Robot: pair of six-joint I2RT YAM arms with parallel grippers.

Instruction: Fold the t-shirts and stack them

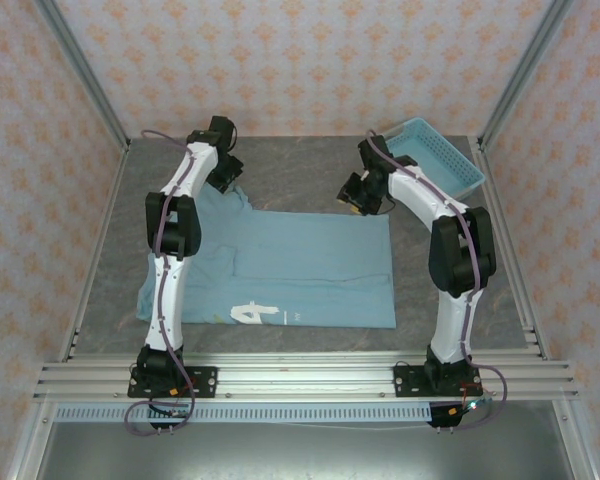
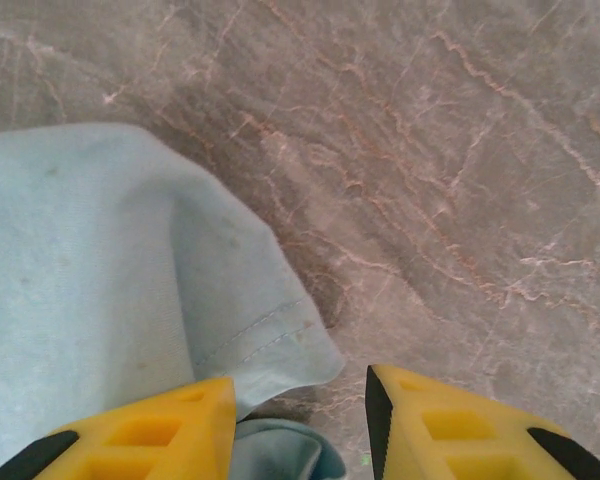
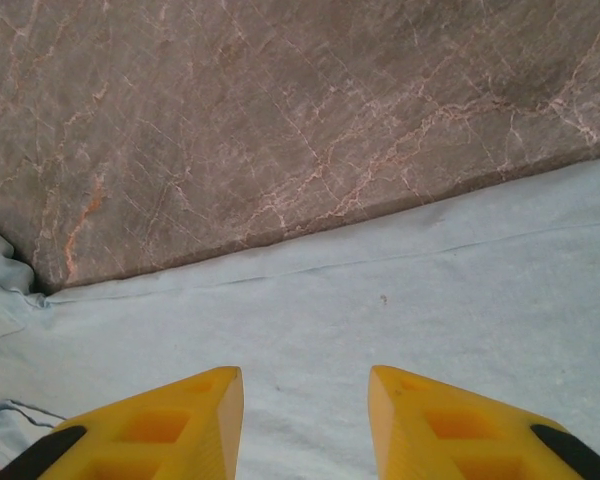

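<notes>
A light teal-blue t-shirt lies spread across the middle of the grey marbled table, partly folded, with white lettering at its near edge. My left gripper hovers open at the shirt's far left sleeve; in the left wrist view the hemmed sleeve tip lies just ahead of the yellow fingers, with more cloth beneath them. My right gripper stands open over the shirt's far right edge; the right wrist view shows flat cloth between and ahead of the fingers, nothing clasped.
A light blue plastic lattice basket sits at the table's far right corner, close behind the right arm. Aluminium frame posts rise at both back corners. Bare marbled table lies beyond the shirt's far edge.
</notes>
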